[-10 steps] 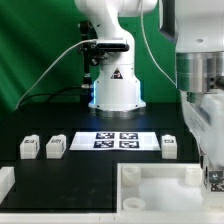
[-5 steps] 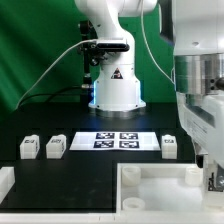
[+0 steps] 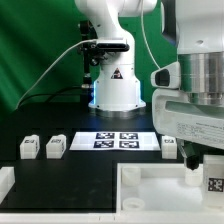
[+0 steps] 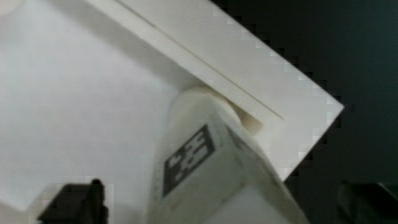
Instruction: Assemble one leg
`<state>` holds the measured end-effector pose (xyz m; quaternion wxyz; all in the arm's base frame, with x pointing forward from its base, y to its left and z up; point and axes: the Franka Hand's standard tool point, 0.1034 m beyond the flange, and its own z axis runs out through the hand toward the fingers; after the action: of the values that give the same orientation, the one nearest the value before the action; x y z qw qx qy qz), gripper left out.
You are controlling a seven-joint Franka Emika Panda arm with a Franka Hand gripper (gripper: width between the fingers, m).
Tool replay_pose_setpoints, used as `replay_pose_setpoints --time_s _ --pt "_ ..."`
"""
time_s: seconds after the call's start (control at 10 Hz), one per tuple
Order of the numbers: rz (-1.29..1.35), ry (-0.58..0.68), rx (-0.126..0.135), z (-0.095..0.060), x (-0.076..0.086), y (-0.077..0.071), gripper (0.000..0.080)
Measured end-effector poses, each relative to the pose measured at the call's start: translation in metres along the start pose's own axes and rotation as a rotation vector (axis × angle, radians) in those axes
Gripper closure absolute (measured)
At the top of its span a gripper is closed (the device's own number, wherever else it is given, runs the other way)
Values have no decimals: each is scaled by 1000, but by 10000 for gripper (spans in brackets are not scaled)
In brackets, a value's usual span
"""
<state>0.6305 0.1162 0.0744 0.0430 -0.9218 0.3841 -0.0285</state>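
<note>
Clearly four legs show. Three lie on the black table (image 3: 90, 170): a first leg (image 3: 29, 148) and a second leg (image 3: 54, 146) at the left, and a third leg (image 3: 170, 147) just right of the marker board (image 3: 118, 140). The fourth leg (image 3: 213, 185) sits on the single large rimmed white part (image 3: 150, 182), near right, by a rim corner. The gripper (image 4: 217, 205) hangs over it with its fingers (image 4: 71, 200) spread apart, clear of the leg.
</note>
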Motion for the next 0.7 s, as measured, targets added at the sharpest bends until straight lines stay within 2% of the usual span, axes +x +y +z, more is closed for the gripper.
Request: replay_pose_setpoints --time_s 0.1,0.3,0.4,0.5,0.6,0.7 --pt "-246 9 -28 0 1 -1 150" --pt "-436 5 -33 -2 2 -1 150" --pt "-432 5 -33 -1 2 -1 237" --pt "-383 4 -31 -1 2 -1 373" --pt "-383 5 -32 -1 2 -1 373" --pt "-350 4 -30 -1 2 -1 509"
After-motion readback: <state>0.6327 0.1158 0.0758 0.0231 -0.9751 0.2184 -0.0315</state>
